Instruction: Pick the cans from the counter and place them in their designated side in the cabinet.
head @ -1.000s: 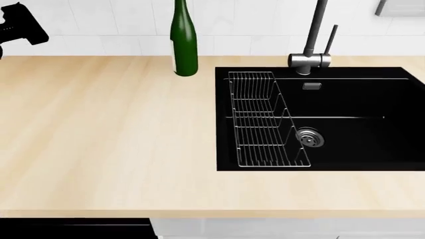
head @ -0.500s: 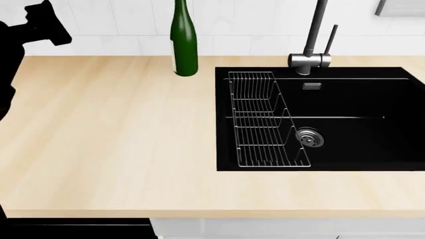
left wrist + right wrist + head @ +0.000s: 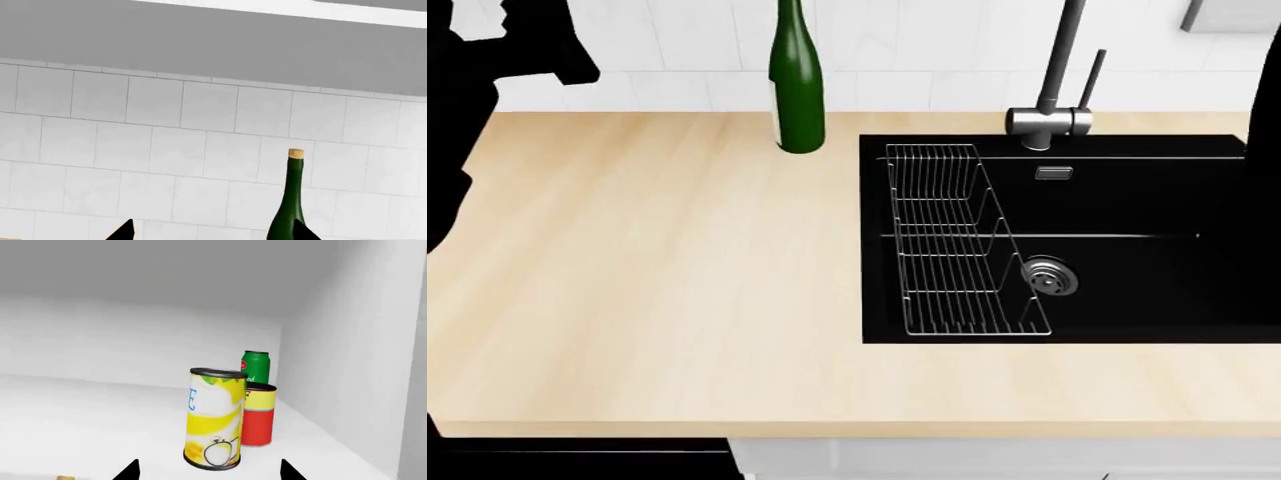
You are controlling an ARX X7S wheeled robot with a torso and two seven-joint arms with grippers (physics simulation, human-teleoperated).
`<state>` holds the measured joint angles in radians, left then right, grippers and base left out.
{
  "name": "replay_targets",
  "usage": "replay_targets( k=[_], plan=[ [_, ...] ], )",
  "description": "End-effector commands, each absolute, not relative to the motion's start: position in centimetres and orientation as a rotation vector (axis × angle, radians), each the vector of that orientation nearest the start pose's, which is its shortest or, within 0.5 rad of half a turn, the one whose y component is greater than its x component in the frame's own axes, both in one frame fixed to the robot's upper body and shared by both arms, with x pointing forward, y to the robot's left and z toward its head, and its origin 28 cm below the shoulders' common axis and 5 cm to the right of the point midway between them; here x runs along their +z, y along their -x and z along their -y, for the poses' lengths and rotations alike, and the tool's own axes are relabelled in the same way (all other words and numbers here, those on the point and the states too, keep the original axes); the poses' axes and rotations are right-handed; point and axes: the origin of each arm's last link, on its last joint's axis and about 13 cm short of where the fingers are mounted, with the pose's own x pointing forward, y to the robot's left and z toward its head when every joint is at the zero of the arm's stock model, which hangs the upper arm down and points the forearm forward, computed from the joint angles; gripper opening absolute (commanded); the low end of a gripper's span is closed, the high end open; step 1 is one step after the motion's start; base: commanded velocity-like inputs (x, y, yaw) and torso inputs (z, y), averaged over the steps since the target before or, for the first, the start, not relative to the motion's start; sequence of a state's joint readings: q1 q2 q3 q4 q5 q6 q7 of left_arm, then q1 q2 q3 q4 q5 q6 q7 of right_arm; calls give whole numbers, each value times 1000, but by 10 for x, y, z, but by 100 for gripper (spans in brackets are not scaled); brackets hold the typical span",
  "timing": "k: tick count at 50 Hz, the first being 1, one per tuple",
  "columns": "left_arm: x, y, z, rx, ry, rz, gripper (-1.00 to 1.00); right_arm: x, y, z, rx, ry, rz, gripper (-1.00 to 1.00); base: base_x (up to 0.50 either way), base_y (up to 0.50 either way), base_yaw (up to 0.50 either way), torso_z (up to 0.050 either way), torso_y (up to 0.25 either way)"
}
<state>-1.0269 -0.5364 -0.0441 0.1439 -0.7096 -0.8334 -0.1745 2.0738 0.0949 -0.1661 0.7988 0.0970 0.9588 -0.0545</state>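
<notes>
With the right gripper (image 3: 208,471) seen spread open and empty just short of the yellow and white can (image 3: 214,418), stood upright on the cabinet shelf (image 3: 80,415) touching the red and yellow can (image 3: 259,415) beyond it, a straight retreat was advised.

The left arm (image 3: 481,120) shows as a black silhouette raised along the head view's left edge. The left pincer (image 3: 210,232) and right pincer (image 3: 208,471) both have their fingertips spread apart, holding nothing.

Bottle (image 3: 797,90) on counter (image 3: 667,280) left of sink (image 3: 1121,200); rack (image 3: 961,245) inside.
</notes>
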Motion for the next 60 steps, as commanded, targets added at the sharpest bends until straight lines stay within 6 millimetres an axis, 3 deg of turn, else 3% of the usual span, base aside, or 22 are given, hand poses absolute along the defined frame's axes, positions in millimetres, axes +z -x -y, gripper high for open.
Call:
replay_targets(
  k=[1, 18, 43, 52, 60],
  plan=[
    [312, -305, -307, -20, 79, 341, 100, 493, -284, 112, 89, 239, 493, 100, 0, 0, 0, 0, 0],
    [313, -304, -301, -55, 75, 336, 100, 470, -279, 116, 100, 209, 485, 100, 0, 0, 0, 0, 0],
    [285, -277, -273, -208, 169, 312, 100, 376, -271, 135, 57, 58, 390, 100, 0, 0, 0, 0, 0],
    [270, -276, -272, -191, 209, 281, 100, 360, -247, 144, 45, 23, 371, 100, 0, 0, 0, 0, 0],
    [265, -278, -273, -178, 222, 267, 100, 344, -241, 148, 20, -5, 344, 100, 0, 0, 0, 0, 0]
  ],
)
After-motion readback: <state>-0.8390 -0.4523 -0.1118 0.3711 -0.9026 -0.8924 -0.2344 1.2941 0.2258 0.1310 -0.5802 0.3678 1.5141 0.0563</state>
